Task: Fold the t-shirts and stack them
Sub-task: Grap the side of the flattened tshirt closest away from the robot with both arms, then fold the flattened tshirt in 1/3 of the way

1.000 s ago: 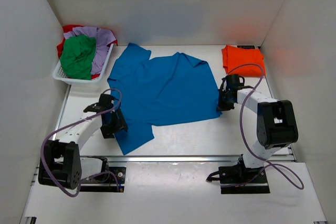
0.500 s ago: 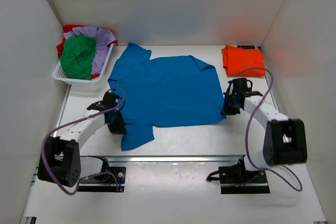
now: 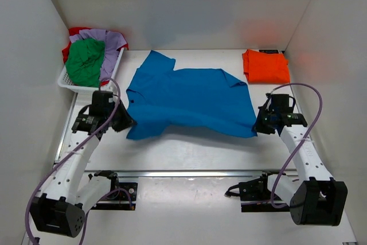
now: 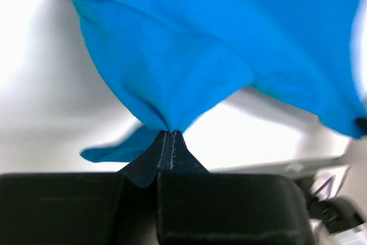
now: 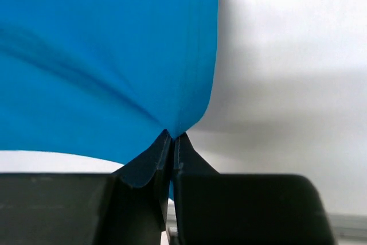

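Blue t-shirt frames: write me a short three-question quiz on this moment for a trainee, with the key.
1. True or false: the left gripper and the right gripper are both shut on the blue t-shirt.
2. Where is the orange t-shirt? A) under the blue t-shirt B) folded at the far right of the table C) in the right gripper
3. Which shirt colours show in the white basket?
Key: 1 true. 2 B. 3 green t-shirt, lavender t-shirt, red t-shirt.
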